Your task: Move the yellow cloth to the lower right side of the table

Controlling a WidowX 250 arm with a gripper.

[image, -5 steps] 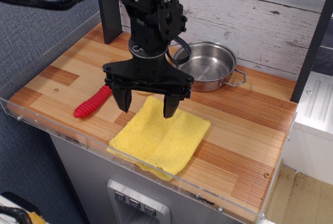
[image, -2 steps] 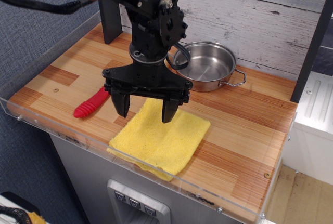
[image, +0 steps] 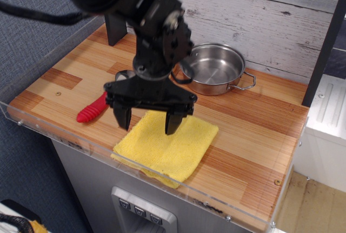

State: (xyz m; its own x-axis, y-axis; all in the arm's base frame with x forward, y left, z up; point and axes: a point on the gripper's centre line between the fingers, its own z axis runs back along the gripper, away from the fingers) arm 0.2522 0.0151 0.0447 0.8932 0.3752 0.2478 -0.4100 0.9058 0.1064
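The yellow cloth (image: 172, 147) lies flat and folded on the striped wood table (image: 254, 130), near the front edge, a little left of the middle. My black gripper (image: 146, 123) hangs just above the cloth's back left part, its jaws spread wide and empty. One fingertip (image: 122, 120) is over the cloth's left edge, the other (image: 171, 125) over the cloth itself. I cannot tell if the fingertips touch the cloth.
A steel pan (image: 216, 70) stands at the back, right of the arm. A red handle-like object (image: 92, 108) lies left of the gripper. A dark post (image: 114, 27) rises at the back left. A clear acrylic rim (image: 205, 198) runs along the front edge.
The gripper has come lower and slightly toward the front left over the cloth, still open. The cloth has not moved.
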